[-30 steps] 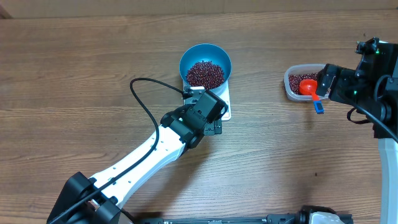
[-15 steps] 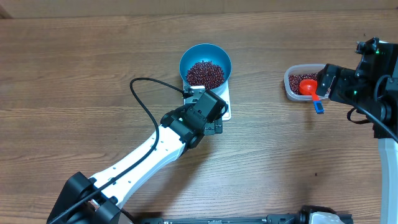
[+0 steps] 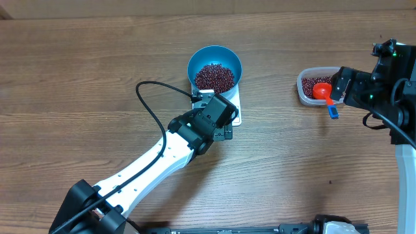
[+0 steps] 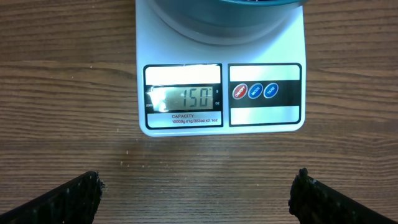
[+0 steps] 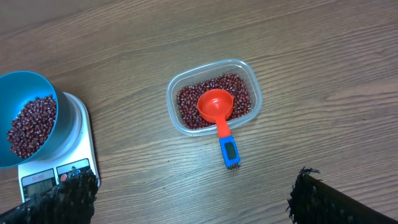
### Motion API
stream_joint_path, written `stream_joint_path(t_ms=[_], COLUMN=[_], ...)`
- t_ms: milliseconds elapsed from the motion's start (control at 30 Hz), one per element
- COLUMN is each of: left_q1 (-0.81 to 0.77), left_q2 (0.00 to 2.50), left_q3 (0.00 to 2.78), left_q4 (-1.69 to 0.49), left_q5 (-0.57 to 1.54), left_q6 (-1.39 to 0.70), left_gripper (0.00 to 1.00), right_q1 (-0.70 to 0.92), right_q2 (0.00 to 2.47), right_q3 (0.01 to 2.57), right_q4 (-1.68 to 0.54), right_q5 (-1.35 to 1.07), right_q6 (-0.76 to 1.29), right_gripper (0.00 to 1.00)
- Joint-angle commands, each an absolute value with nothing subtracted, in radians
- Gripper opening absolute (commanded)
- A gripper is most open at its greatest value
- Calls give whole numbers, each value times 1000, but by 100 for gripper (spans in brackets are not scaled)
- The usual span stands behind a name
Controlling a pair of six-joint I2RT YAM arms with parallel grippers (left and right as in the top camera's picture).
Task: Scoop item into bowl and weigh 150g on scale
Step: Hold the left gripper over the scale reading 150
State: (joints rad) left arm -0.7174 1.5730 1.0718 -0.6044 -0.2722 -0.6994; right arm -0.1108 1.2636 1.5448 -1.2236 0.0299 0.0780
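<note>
Overhead view: small dark red-brown beans (image 3: 214, 77) fill round blue bowl (image 3: 194, 60) on flat white scale (image 4: 267, 121). Both left claw (image 4: 196, 190) and right claw (image 5: 189, 193) stand apart, empty. Loose, likely light, rolling grains; best moved with red plastic scoop (image 5: 216, 107), held by its handle.

Container: clear plastic tub (image 5: 169, 99), rounded-rectangular, no lid on it, standing upright.
Utensil: orange-red scoop (image 5: 216, 107) with a round cup, mouth facing up.
Utensil position: cup lies inside the tub; the handle crosses one long rim of the tub and sticks out past it.
Utensil handle: blue grip at the outer end, just outside the tub.
Surface: brown wood-grain table (image 3: 78, 78), under the tub and reaching out from it on every side.
</note>
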Motion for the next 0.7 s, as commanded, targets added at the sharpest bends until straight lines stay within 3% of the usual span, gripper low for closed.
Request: stream_joint_path(t_ms=[0, 667], left_q1=[-711, -711], left_q2=[1582, 1582], left_q3=[1068, 1069], left_q4=[-601, -531], left_q5=[-269, -325], left_q6=[-676, -675], left_gripper=[100, 100], right_q1=[-113, -113], right_q2=[1263, 1263], right_q3=[1571, 1571], right_q4=[-1218, -1218], right_q5=[35, 35], right_q6=[78, 78], right_gripper=[100, 100])
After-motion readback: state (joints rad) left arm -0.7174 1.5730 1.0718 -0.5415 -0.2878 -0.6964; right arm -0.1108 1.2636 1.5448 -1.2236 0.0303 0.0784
